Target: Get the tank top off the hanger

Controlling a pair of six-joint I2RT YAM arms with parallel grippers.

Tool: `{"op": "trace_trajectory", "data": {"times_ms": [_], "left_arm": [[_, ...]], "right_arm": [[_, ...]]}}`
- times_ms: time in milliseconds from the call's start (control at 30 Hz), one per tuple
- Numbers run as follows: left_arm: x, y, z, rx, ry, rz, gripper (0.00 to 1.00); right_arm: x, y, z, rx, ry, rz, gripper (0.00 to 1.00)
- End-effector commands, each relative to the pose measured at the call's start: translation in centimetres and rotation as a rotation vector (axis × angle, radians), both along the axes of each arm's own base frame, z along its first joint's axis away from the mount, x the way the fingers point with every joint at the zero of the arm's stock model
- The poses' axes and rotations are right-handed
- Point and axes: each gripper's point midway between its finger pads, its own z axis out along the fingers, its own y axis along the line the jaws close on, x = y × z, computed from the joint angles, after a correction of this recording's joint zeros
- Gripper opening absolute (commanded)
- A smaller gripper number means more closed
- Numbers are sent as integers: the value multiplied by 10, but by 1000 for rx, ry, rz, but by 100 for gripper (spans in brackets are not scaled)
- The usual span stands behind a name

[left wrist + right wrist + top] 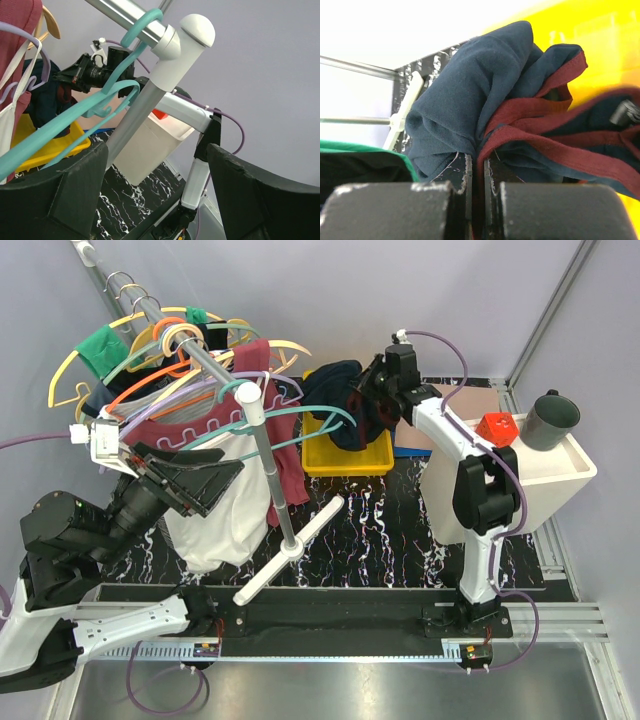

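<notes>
At the left end of the worktop, the left hand (197, 483) hovers beside a crowded garment rack (270, 455), its jaws spread wide and holding nothing. A maroon-and-white shirt (215, 515) hangs just beside it. Through the gap between its fingers (50, 200), the left wrist camera looks up at the rack's steel rail (125, 15).

Hooked over that rail is the hanger (65, 119). Its long teal arms run roughly left to right, and the far arm reaches out from the rack toward the right-hand robot. The tank top (340, 400) is bunched in a dark navy wad beyond that right tip, off the hanger, well apart from the left hand. No strap is looped over the tip.

Farther right, the right hand (476, 167) is clamped on the tank top, its two fingers nearly together. Navy cloth and maroon trim are pinched between them and bulge out just beyond the fingertips. The bundle hangs over a yellow bin (345, 465) on the worktop.

By the look of it, the right arm is the nearer one and already has its hold. The move ahead appears to be letting the cloth go into the yellow bin. A snag at the curved tip no longer looks like a risk.
</notes>
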Motion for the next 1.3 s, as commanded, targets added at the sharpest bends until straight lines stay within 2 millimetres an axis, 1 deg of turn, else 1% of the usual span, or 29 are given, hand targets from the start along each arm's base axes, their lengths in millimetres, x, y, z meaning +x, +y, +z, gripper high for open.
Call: {"op": "trace_trajectory", "data": {"times_ms": [0, 133, 200, 233, 300, 333, 367, 400, 500, 533, 600, 633, 667, 733, 800, 833, 867, 900, 933, 967, 1000, 1033, 1067, 1100, 1133, 1167, 1200, 1233, 1267], "left_arm": [[-11, -1, 12, -42, -25, -55, 83], [-15, -7, 6, -36, -14, -91, 83], [-15, -11, 4, -32, -8, -104, 83], [-15, -12, 3, -31, -6, -108, 83], [-18, -14, 6, -33, -12, -124, 83], [-18, -16, 6, -29, -12, -130, 83], [-21, -16, 7, -29, -17, -144, 83], [-21, -17, 7, -27, -18, -149, 83], [-24, -19, 3, -21, -14, -168, 83], [-24, -20, 3, -23, -14, -170, 83], [-26, -23, -2, -12, -11, -189, 84], [-27, -26, -4, -7, -5, -199, 84], [-30, -28, -5, -4, -5, -223, 84], [-32, -34, -12, 8, 4, -249, 84], [-37, -38, -17, 22, 6, -285, 84], [-38, -39, -18, 25, 5, -292, 84], [-41, -40, -20, 31, 2, -307, 84], [-41, -40, -22, 35, 1, -309, 84], [-41, -40, -24, 41, 0, -307, 84], [-40, -41, -26, 47, 1, -308, 84], [-44, -42, -28, 53, -2, -332, 84], [-45, -43, -31, 62, -6, -338, 84], [-47, -47, -39, 77, 0, -358, 84], [-47, -49, -44, 86, 5, -365, 84], [-50, -49, -47, 91, 7, -376, 84], [-51, -52, -58, 108, 22, -392, 84], [-51, -54, -65, 118, 29, -402, 84], [-53, -55, -72, 124, 41, -410, 84], [-53, -59, -85, 145, 62, -426, 84]], "right_arm": [[15, -8, 9, 72, -16, -5, 0], [12, -7, -9, 93, 41, 15, 0], [10, -3, -12, 82, 49, 44, 4], [7, -7, -24, 53, 96, 37, 7], [8, -18, -27, -38, 106, 18, 24], [0, -25, -42, -89, 168, 13, 32], [1, -32, -40, -149, 153, 11, 45], [-3, -36, -43, -185, 165, 8, 53], [-17, -50, -38, -271, 174, 9, 73], [-24, -54, -25, -283, 157, 8, 75], [-36, -57, -20, -332, 145, 16, 84], [-47, -60, -5, -342, 131, 18, 88], [-55, -61, -7, -361, 135, 32, 89], [-80, -56, 1, -377, 128, 68, 99], [-97, -59, 4, -403, 121, 65, 100], [-117, -57, 5, -406, 121, 79, 100], [-127, -55, 8, -401, 117, 81, 100], [-141, -55, 21, -382, 92, 81, 100], [-159, -48, 9, -372, 122, 117, 100], [-171, -42, 10, -340, 132, 129, 100], [-185, -41, 24, -309, 106, 130, 100], [-206, -28, 10, -270, 147, 173, 100], [-216, -24, 9, -246, 153, 187, 100], [-231, -22, 17, -213, 140, 201, 100], [-246, -19, 5, -194, 180, 229, 100], [-258, -14, 5, -155, 206, 235, 100], [-270, -15, 13, -122, 194, 249, 100], [-286, -13, 3, -102, 228, 289, 100], [-295, -12, 4, -75, 242, 296, 100]]}}
